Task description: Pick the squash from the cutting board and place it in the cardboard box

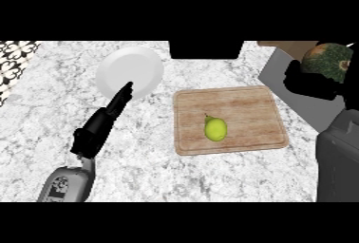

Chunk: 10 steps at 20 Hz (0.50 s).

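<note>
1. The mottled dark-green and orange squash (328, 64) is no longer on the board; it sits high at the right edge of the view, over the open cardboard box (298, 47) at the table's far right corner, with the right robot hand (312, 84) curled round its lower side and grasping it.
2. The rectangular wooden cutting board (231, 120) lies near the middle of the white marble table (140, 161). It carries only a small yellow-green pear-shaped fruit (215, 128), which is not the task's thing.
3. The squash looks round, hard-skinned and stiff, so I judge it will not deform under the fingers. It is probably fairly heavy for its bulk, and its smooth rind may be slippery.
4. The best hold seems to be round its widest part, fingers and thumb on opposite sides. How far the fingers reach round it is hidden from this view.
5. It should stand a short drop, but lowering it well inside the box walls before letting go seems safer. A rounded body could roll off a flap.
6. The left robot hand (105, 121) rests released on the left half of the table, fingers straight, their tips over the near rim of a round white plate (133, 69). It holds nothing.
</note>
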Motion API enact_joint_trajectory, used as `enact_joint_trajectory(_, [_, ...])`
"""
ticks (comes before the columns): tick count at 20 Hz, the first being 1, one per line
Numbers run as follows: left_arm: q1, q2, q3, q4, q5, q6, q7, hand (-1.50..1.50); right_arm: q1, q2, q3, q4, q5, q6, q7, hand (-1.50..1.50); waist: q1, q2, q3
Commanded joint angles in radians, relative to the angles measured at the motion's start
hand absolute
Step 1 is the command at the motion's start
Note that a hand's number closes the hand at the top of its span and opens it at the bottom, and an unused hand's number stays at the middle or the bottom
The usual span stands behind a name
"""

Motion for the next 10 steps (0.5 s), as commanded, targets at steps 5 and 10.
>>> enact_joint_trajectory(5, [-0.027, 0.025, 0.026, -0.004, 0.012, -0.036, 0.024, 0.0, -0.124, -0.1, -0.1, 0.331, 0.006, -0.151, -0.07, 1.5, 0.009, 0.003, 0.0])
enact_joint_trajectory(10, [0.004, 0.017, 0.027, -0.043, 0.022, -0.043, 0.029, 0.0, -0.061, -0.149, -0.127, 0.432, -0.017, -0.234, -0.155, 1.5, 0.004, 0.001, 0.0])
